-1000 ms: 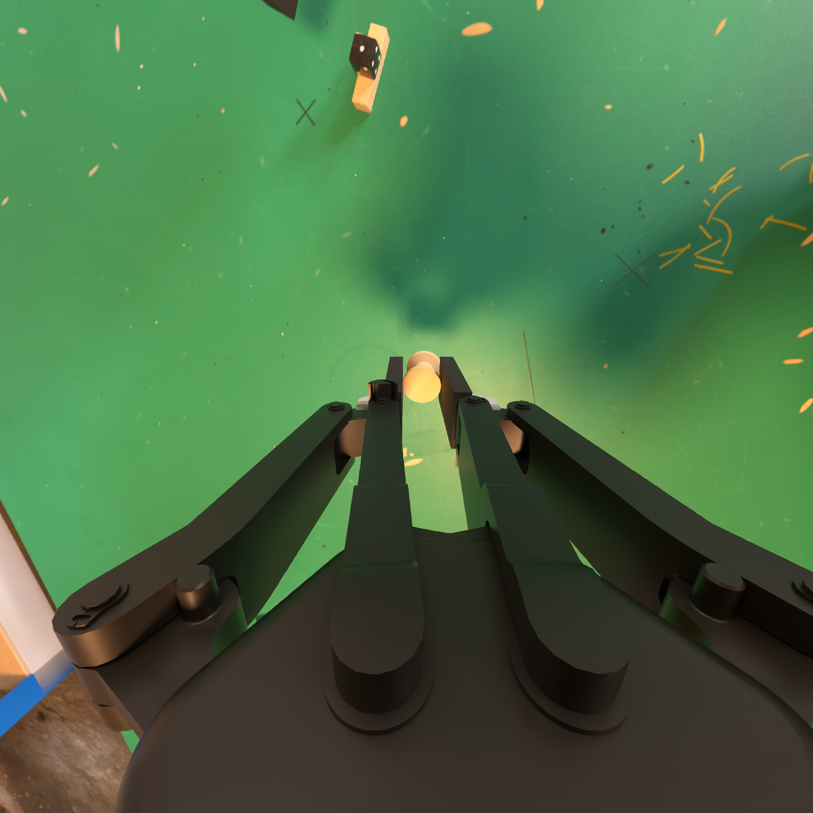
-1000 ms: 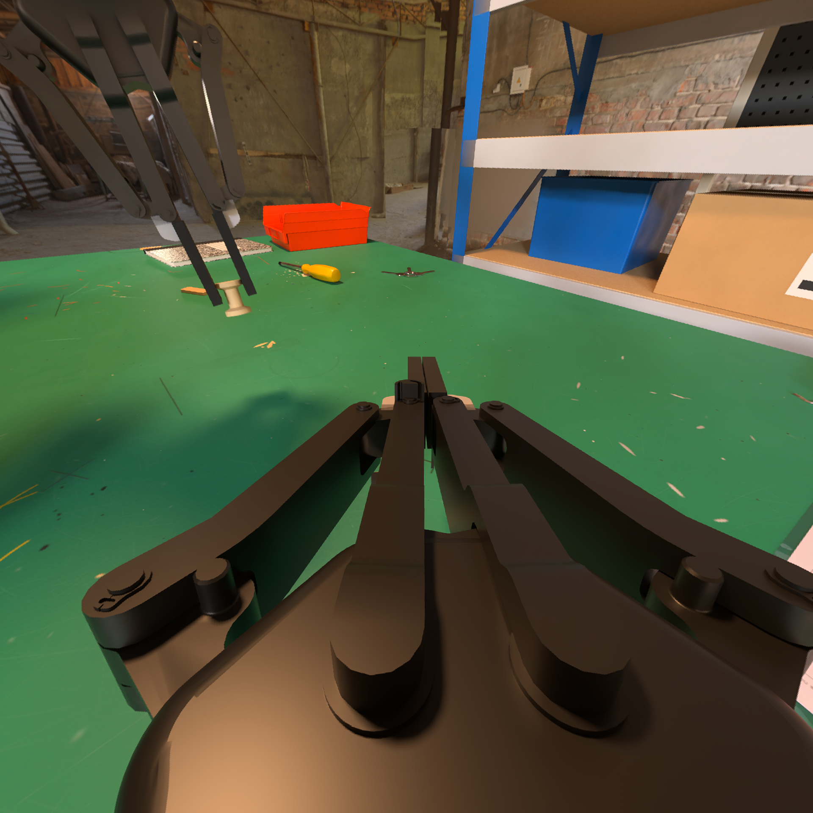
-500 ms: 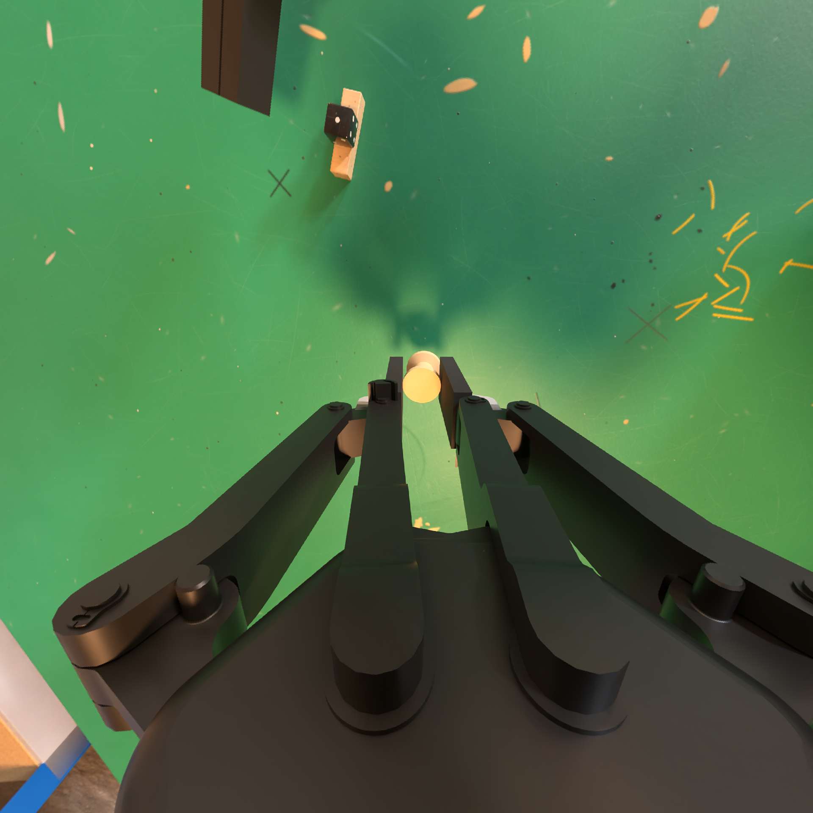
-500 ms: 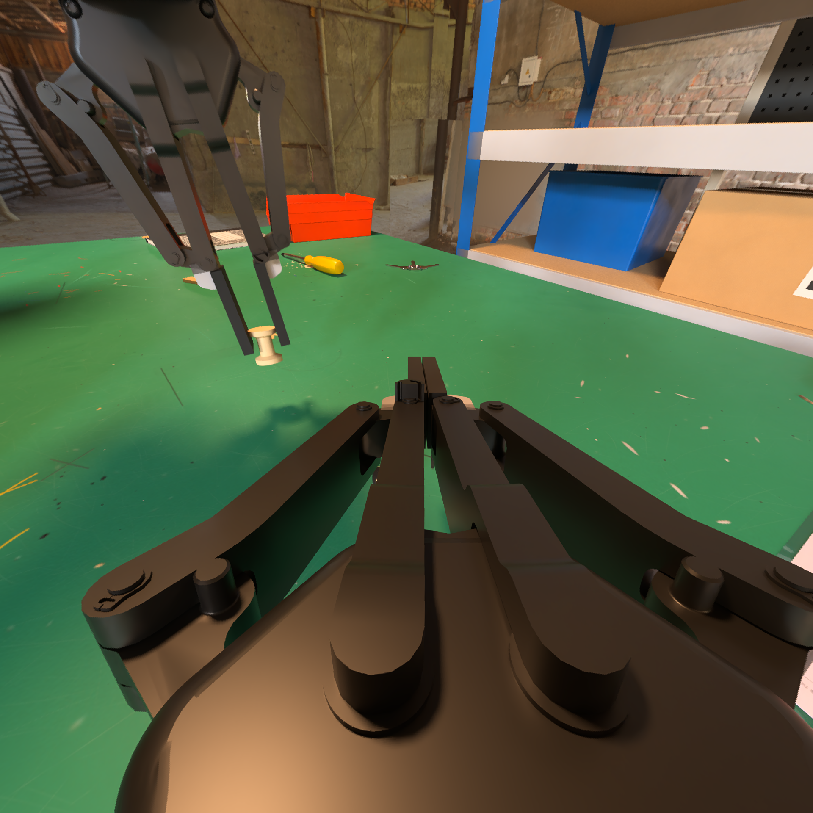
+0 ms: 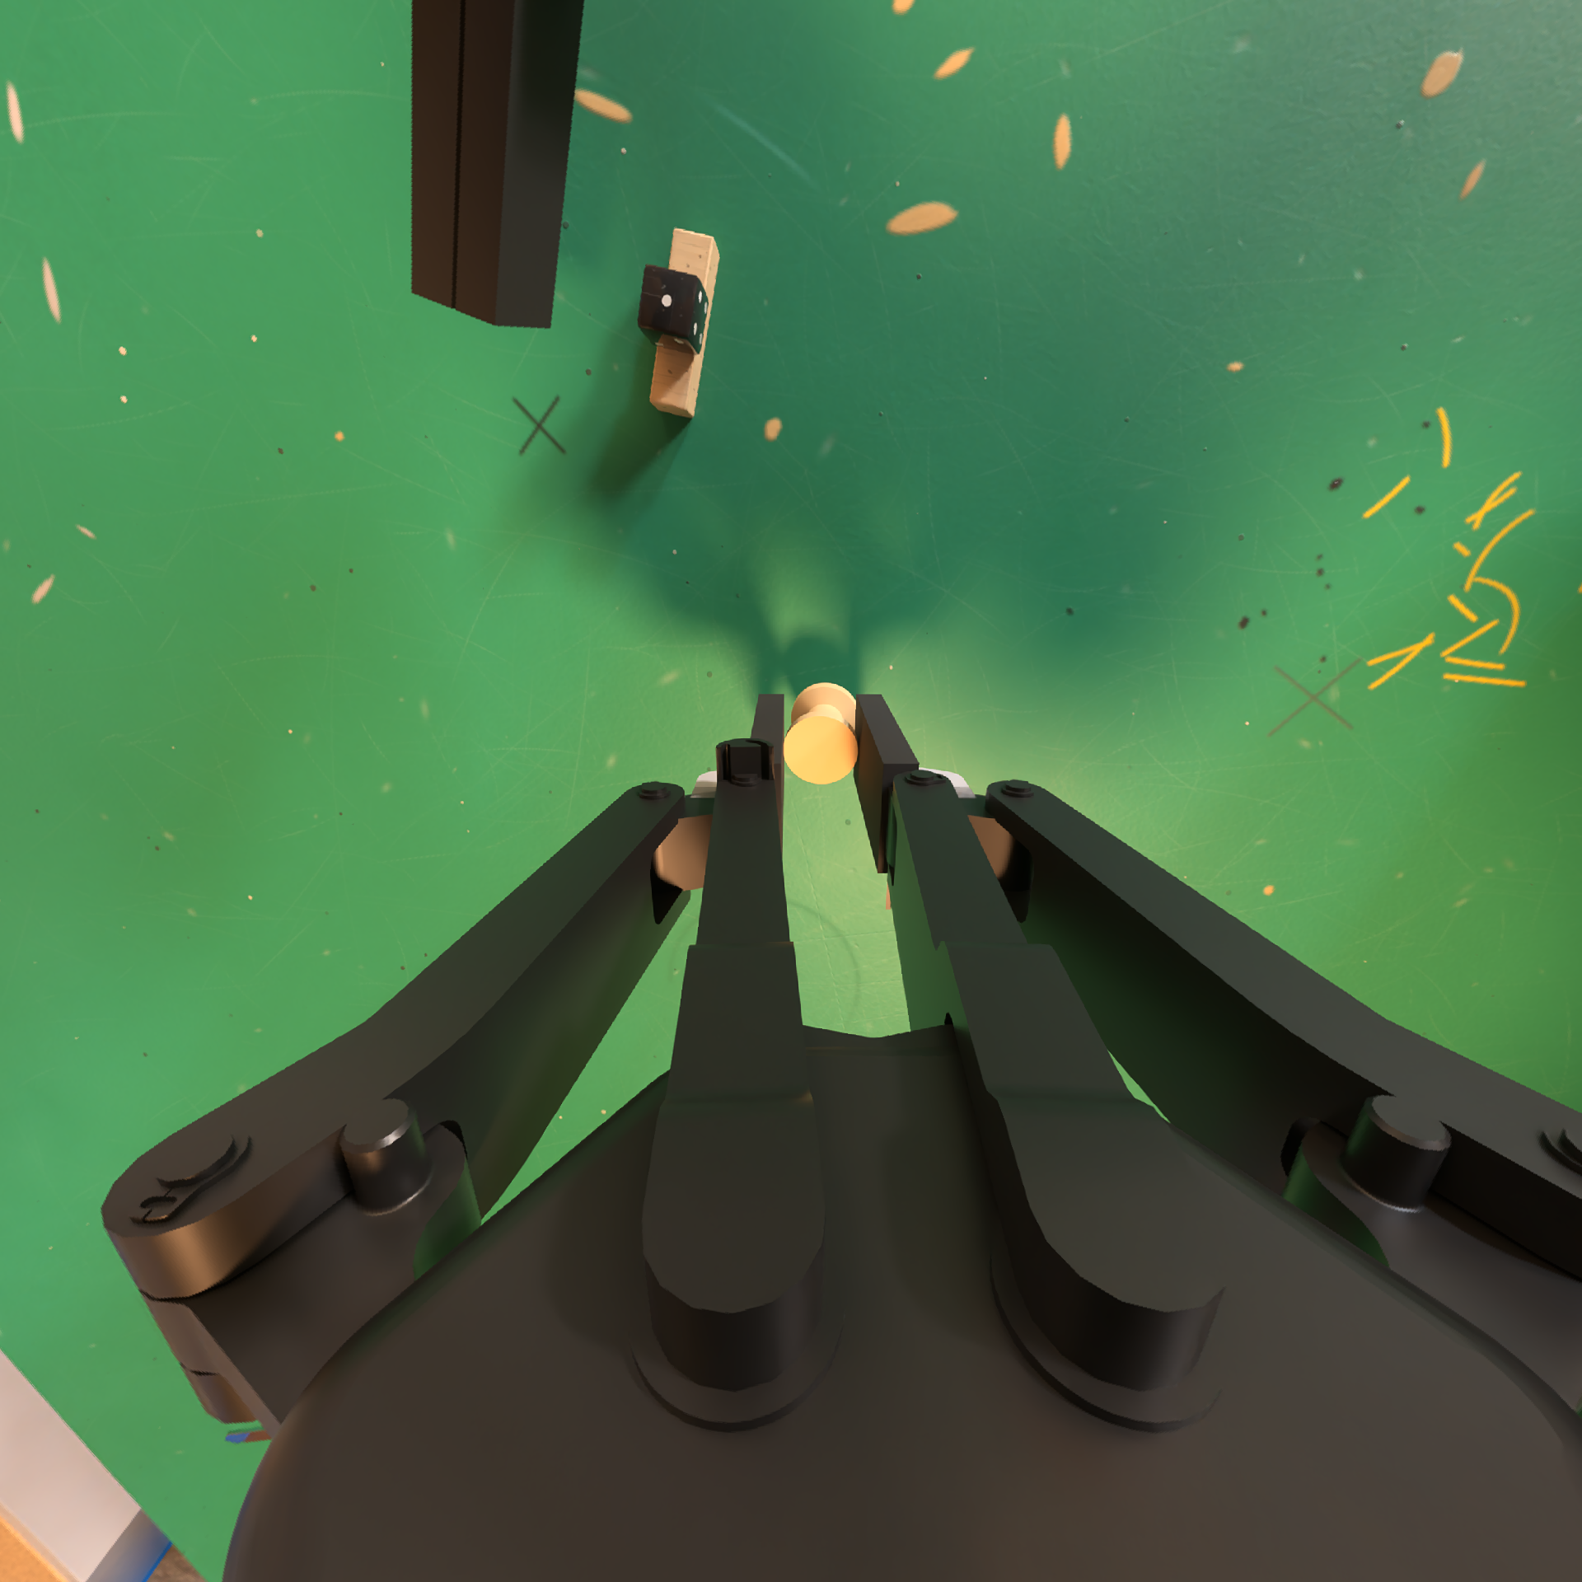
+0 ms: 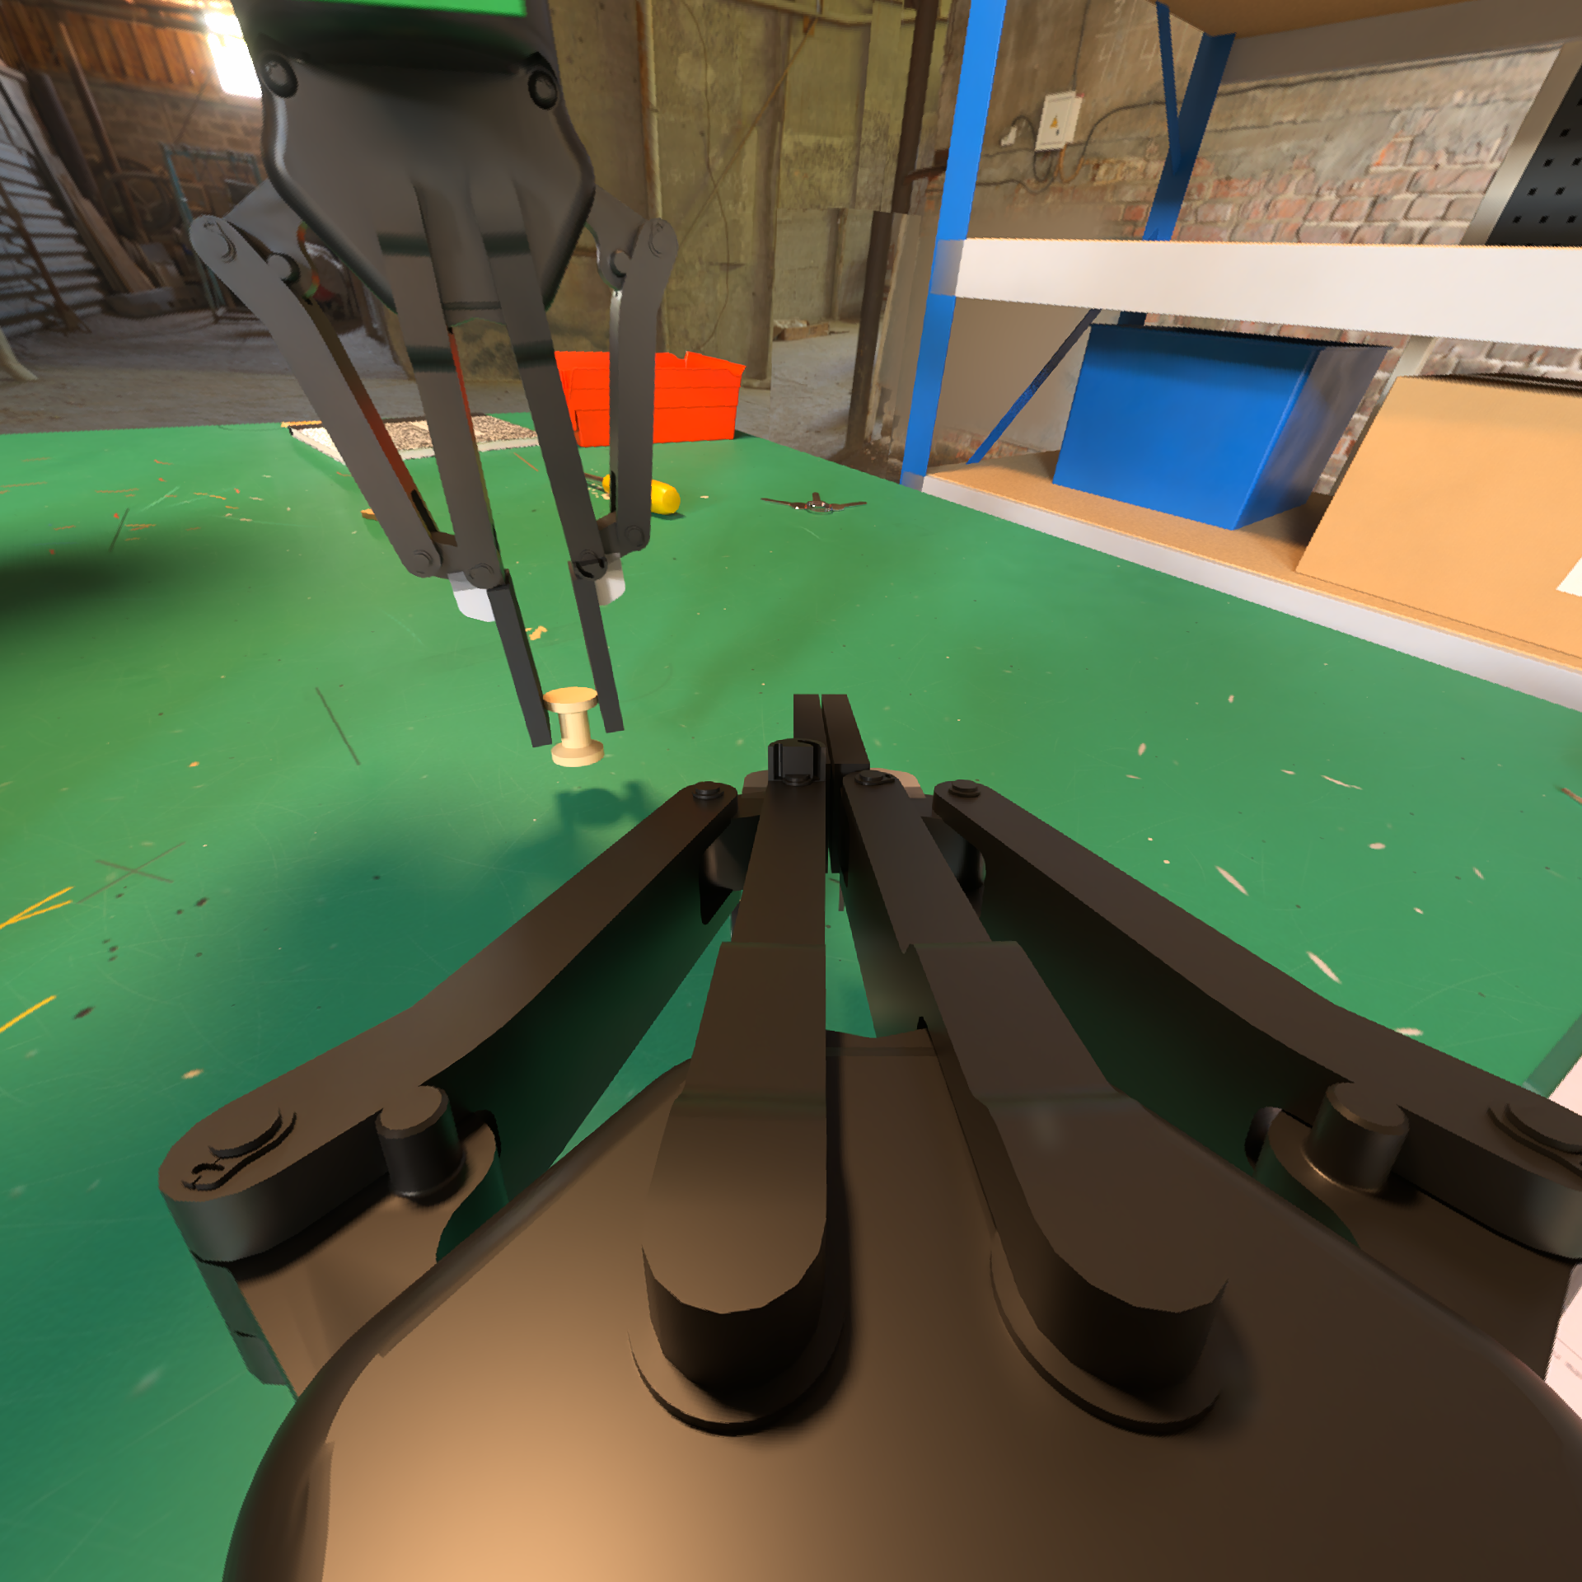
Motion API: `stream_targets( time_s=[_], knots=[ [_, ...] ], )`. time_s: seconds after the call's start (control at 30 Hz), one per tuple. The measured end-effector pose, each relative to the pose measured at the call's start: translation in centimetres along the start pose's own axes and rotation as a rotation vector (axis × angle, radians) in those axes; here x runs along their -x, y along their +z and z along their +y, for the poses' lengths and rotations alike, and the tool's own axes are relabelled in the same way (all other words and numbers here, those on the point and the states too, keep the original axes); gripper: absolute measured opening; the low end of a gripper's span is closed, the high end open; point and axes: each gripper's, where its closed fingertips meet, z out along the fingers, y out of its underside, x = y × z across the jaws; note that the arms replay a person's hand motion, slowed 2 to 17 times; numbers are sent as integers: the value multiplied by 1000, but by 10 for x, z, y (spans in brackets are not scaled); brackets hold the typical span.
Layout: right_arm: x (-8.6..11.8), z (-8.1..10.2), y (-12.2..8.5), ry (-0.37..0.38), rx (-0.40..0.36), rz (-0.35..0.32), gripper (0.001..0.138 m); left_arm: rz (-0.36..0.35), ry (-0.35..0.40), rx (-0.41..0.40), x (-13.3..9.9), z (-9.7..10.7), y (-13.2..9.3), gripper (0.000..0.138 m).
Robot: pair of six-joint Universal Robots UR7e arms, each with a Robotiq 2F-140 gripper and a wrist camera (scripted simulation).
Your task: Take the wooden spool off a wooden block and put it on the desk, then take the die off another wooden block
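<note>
While the wooden spool [image 6: 574, 726] sits upright between the fingertips of the left gripper [image 6: 575, 729], left of centre in the right wrist view, it hangs clear of the green desk [image 6: 1027, 685]: its shadow lies apart from it, lower on the mat. In the left wrist view the spool [image 5: 820, 743] shows end-on at frame centre, pinched across its full width by the two fingers [image 5: 882, 745], with its shadow on the desk [image 5: 257, 685] just above it in the frame. The die [image 5: 675, 308] rests on its wooden block [image 5: 685, 321] in the upper left of that view, not yet touched, next to the dark tips of the right gripper [image 5: 488, 163] entering from the top edge. In its own view the right gripper [image 6: 820, 715] has its fingers pressed together on nothing, hovering low over the mat at frame centre. An orange bin [image 6: 655, 398], a yellow-handled screwdriver [image 6: 655, 496] and a blue shelf rack [image 6: 959, 248] stand farther back. Judging from the gap beneath the spool, opening now would drop it; a narrow-flanged spool could tip and roll, perhaps toward the die's block. The grip is near the fingertips, so a jerk might also let it slip or tilt.
</note>
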Motion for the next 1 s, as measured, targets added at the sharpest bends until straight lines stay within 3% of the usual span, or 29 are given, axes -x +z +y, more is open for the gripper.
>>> stream_targets(
  time_s=[1.0],
  knots=[
    [13, 9, 8, -78, 68, -21, 1, 34, 0, 3, 6, -8, 19, 22]
  ],
)
